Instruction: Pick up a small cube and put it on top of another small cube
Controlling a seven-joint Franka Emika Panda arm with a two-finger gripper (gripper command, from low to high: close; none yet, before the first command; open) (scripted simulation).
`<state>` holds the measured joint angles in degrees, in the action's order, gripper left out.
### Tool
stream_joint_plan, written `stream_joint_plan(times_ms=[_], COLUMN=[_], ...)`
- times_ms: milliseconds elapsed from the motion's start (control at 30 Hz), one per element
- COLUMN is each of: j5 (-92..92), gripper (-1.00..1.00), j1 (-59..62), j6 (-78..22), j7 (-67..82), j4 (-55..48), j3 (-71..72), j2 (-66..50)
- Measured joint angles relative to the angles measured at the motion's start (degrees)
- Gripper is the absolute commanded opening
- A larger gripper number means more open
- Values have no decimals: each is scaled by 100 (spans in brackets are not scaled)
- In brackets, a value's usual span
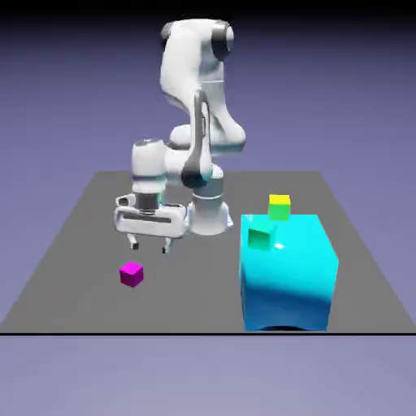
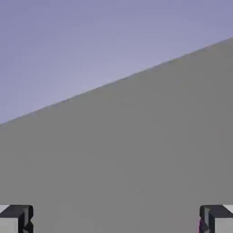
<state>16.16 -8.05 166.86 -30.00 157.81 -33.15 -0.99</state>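
a plain blue-violet backdrop stands behind a flat dark grey table (image 1: pixel 97 211), and i take the big cyan block (image 1: pixel 288 272) on it as my landmark. the block sits toward the exterior view's right, near the table's front edge. a small green cube (image 1: pixel 260 239) shows against the block's upper corner on the side facing me; i cannot tell whether it touches the block. behind the block, a second green cube (image 1: pixel 279 213) shows a yellow top face.

the small magenta cube (image 1: pixel 132 274) lies on the bare table well apart from the cyan block, toward the exterior view's left, at roughly the depth of the block's back half.

my gripper (image 1: pixel 149 244) hangs above the table, also to the exterior view's left of the block, a little farther back than the magenta cube and above it, not touching it. my fingers are spread wide with nothing between them.

in the hand view my fingertips (image 2: pixel 17 219) show in the two bottom corners, far apart, with grey table between them and the backdrop slanting across the top. a thin sliver of magenta shows at the inner edge of the fingertip in the bottom right corner.
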Motion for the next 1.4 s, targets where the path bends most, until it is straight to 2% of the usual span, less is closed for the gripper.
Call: stream_joint_plan(times_ms=[167,1133,1167,1233,1400], j5=[317,-5279,-5438,-5440,-4479], gripper=[0,0,-100,-100,-100], j1=[-100,5917,6088,6088,5051], j6=[-140,824,852,853,687], j7=[244,-3937,-4056,-4058,-3340], j4=[-63,-569,-583,-583,-496], j3=[-650,4149,4286,4286,3459], j2=[-659,-2016,-2054,-2055,-1821])
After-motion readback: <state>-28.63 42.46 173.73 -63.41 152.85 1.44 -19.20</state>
